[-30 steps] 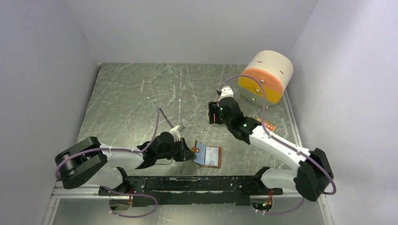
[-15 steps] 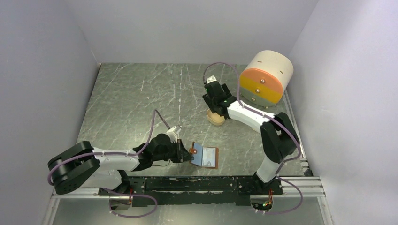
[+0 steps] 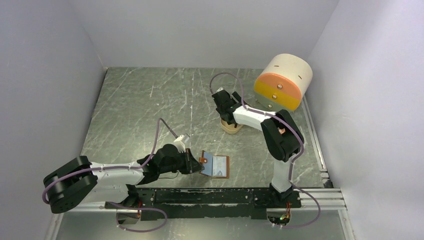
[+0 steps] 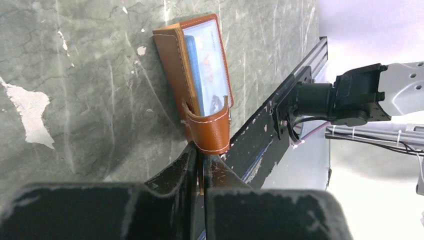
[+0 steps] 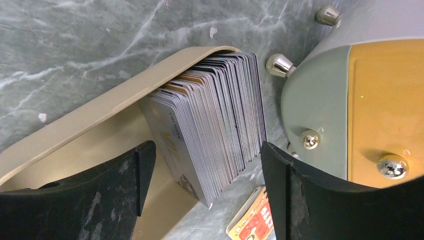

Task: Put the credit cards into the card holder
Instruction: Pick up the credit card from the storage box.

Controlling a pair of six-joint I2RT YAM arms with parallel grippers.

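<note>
The card holder (image 3: 216,166), a brown leather wallet, lies open near the table's front edge and shows its light blue lining. My left gripper (image 3: 194,163) is shut on the edge of its cover, beside the strap tab (image 4: 212,132). A blue card shows inside the card holder (image 4: 172,65). The credit cards (image 5: 215,120) stand on edge as a thick pale stack in a tan dish (image 5: 100,107). Over that stack my right gripper (image 5: 206,150) hangs open, one finger on each side, touching nothing. From above, the right gripper (image 3: 227,116) covers most of the dish (image 3: 233,129).
A big cream-and-orange drum box (image 3: 284,82) with metal knobs (image 5: 310,139) stands just right of the dish. A small orange printed card (image 5: 252,220) lies on the table by the stack. A black rail (image 3: 215,195) runs along the front edge.
The right arm swung left and folded in, lowering its gripper over the dish and opening it wide. The left gripper drew the card holder slightly leftward, still gripping the cover's edge.
</note>
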